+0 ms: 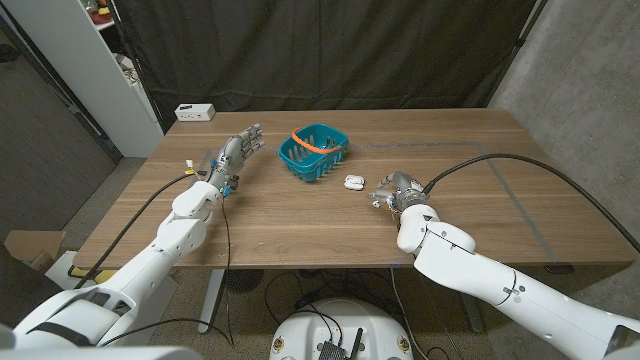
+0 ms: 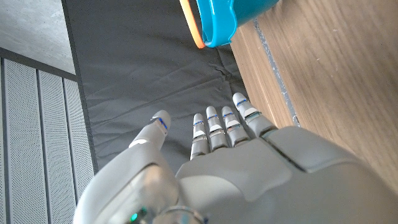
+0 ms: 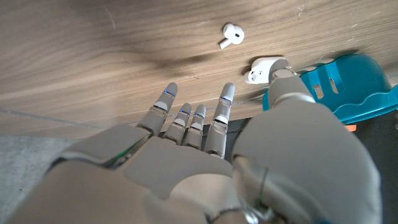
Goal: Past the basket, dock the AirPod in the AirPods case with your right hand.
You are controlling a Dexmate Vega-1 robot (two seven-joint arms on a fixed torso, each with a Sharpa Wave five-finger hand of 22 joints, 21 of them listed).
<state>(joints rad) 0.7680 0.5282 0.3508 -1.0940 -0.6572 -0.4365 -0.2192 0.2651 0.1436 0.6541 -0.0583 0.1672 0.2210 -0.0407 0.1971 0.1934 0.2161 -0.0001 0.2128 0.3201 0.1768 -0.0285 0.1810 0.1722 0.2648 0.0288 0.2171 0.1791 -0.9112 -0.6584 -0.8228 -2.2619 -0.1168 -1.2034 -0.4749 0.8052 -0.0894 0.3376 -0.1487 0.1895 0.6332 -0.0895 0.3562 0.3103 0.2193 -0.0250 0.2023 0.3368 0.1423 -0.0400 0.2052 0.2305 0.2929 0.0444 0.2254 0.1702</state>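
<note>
On the wooden surface (image 1: 300, 215), a teal plastic basket with an orange handle (image 1: 313, 152) sits toward twelve o'clock. At its four o'clock, just beside it, lies the open white AirPods case (image 1: 351, 182), with the small white AirPod (image 3: 232, 34) loose on the wood near it, apart from the case. The right robot hand (image 1: 392, 190) is near the case at its four o'clock, fingers spread, holding nothing. The left robot hand (image 1: 232, 156) stands at the basket's nine o'clock, fingers extended, empty.
</note>
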